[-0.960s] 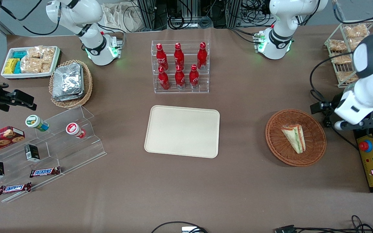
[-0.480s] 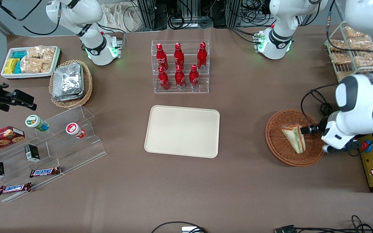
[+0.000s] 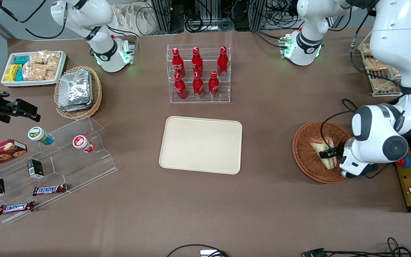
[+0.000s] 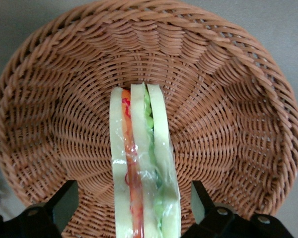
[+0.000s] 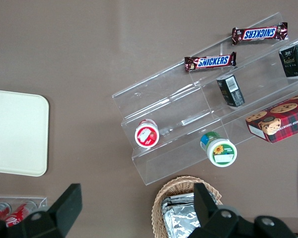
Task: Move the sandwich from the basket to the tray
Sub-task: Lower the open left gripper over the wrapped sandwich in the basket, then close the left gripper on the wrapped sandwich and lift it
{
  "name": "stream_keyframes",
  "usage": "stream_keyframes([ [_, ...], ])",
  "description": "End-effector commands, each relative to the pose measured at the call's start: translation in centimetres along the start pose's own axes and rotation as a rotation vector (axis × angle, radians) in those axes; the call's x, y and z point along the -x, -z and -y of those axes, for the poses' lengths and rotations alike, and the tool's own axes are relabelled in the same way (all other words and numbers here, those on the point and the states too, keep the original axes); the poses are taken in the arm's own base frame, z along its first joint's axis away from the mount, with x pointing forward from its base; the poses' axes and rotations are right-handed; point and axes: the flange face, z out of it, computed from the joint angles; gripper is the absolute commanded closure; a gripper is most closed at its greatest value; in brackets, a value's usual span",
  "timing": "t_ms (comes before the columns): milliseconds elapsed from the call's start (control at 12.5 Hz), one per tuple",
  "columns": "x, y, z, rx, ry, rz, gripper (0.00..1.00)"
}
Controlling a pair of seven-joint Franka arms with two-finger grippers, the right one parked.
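The gripper (image 3: 326, 154) hangs low over the reddish-brown wicker basket (image 3: 303, 153), toward the working arm's end of the worktop (image 3: 269, 200). Its fingers (image 4: 64, 203) stand apart, one on each side of the sandwich (image 4: 141, 168), with a gap between each finger and the bread; neither touches the wrap in the left wrist view. The sandwich lies between the fingers on the basket floor, resting on its edge so that its layered cut side shows upward: white bread, an orange-pink strip, green leaves, all under clear film. Its narrow end points away from the fingers toward the basket's middle, and the wide end runs in under the gripper body.

In the front view the sandwich (image 3: 322, 150) lies inside the basket, partly covered by the fingers and the arm's wrist. The cream rectangular tray (image 3: 201, 144) lies flat on the worktop, well apart from the fingers, sideways toward the parked arm's end, with bare brown worktop between it and the basket. A clear rack of red bottles (image 3: 198, 73) stands farther from the front camera than the tray.
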Motion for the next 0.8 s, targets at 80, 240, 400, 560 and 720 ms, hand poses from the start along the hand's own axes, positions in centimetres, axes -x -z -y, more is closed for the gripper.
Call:
stream_keyframes([
  [80,-0.5,-1.8,-0.3,0.008,0.047,0.025,0.00],
  [240,-0.5,-2.7,-0.3,0.004,0.052,0.040,0.01],
  [400,-0.5,-3.1,-0.3,0.002,0.053,0.048,0.26],
  [560,-0.4,-3.0,-0.3,0.003,0.054,0.047,0.68],
  [720,-0.3,-2.4,-0.3,0.004,0.054,0.043,0.79],
])
